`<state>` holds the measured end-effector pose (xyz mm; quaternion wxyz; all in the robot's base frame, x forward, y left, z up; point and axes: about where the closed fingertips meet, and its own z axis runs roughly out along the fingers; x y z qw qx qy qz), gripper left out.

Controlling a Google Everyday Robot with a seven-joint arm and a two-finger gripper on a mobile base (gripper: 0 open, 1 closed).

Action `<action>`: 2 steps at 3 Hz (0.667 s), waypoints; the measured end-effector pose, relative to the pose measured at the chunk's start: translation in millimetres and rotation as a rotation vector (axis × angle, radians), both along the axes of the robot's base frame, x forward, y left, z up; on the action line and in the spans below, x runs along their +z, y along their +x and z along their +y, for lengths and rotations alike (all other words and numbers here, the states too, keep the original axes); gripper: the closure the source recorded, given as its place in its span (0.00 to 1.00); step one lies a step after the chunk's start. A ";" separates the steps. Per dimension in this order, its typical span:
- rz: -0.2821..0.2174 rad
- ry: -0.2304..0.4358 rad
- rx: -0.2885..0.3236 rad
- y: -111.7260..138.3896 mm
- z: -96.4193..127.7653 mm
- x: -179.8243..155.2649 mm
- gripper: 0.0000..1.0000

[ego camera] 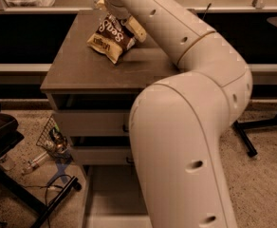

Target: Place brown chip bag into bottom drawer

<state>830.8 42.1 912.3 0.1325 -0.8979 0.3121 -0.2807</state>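
BAG: I am judging the brown chip bag (111, 38) light, crinkly, slippery and easily crushed, best held by its top seam | GRIPPER (125, 22): I am seeing it open beside that upper edge, the bag resting tilted on the cabinet top (77, 70) | ROOM: the bottom drawer (111, 199) is standing open below, my arm (186, 137) hiding its right side.

Cream, rounded arm (186, 127) with dark holes; tan claw (127, 28) at top.
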 end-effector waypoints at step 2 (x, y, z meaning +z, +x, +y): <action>0.025 -0.007 0.011 19.8 2.9 -26.2 0.29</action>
